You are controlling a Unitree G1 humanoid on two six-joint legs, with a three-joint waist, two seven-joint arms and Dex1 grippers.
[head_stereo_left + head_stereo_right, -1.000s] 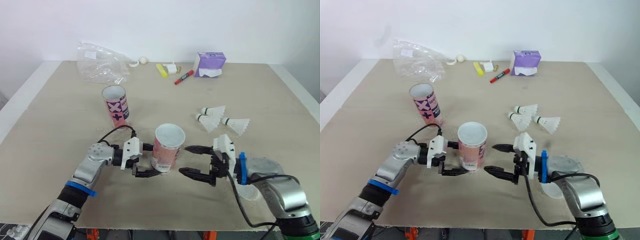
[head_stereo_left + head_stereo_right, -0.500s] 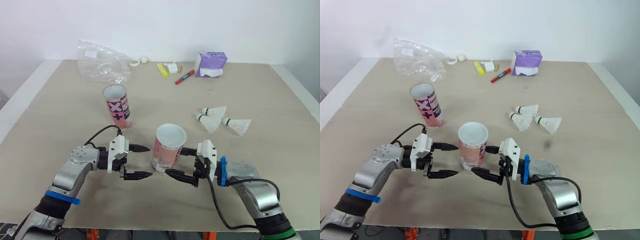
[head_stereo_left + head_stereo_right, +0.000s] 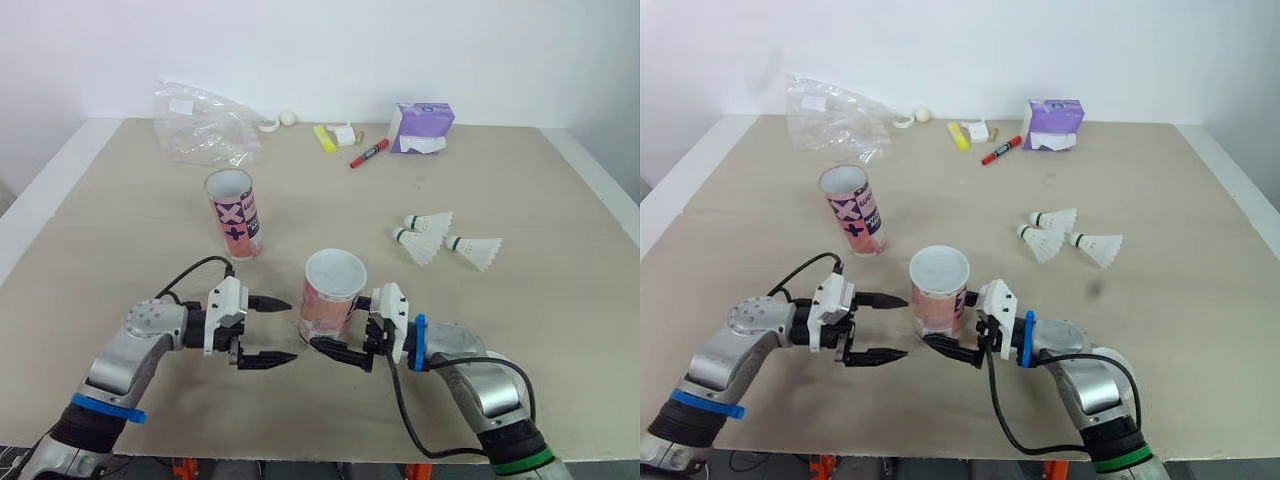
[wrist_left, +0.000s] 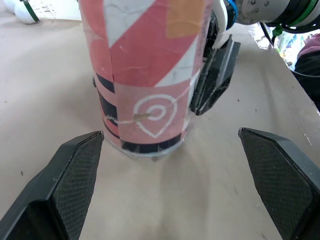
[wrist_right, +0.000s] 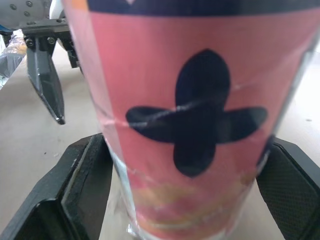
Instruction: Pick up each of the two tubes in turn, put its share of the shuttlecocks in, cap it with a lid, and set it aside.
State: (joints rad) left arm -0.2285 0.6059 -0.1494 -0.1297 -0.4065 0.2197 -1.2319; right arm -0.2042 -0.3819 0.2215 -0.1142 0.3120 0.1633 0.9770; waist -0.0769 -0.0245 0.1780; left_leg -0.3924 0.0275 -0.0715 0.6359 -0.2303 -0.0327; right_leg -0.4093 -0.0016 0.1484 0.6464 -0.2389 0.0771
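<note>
Right gripper [image 3: 338,330] clamps our near tube [image 3: 330,295] low, at the front of the table [image 3: 560,340]; left gripper [image 3: 292,329] stands spread beside it. Held so low, we judge, it could tip when lifted.

The near tube [image 3: 332,290] stands mid-table with the right gripper [image 3: 332,326] clasped round its base, so its right side and low flanks are blocked. The left gripper [image 3: 289,330], fingers spread wide, sits just beside the tube on the opposite side, with a narrow strip of bare table [image 3: 120,250] between them. The tube's open mouth is free from above. The far tube [image 3: 234,212] stands behind and to the left, apart, leaving a lane between the two. Three shuttlecocks [image 3: 417,245] lie to the right with open table around them. A plastic bag [image 3: 205,125], a marker [image 3: 368,154] and a purple box [image 3: 420,128] crowd the far edge.
</note>
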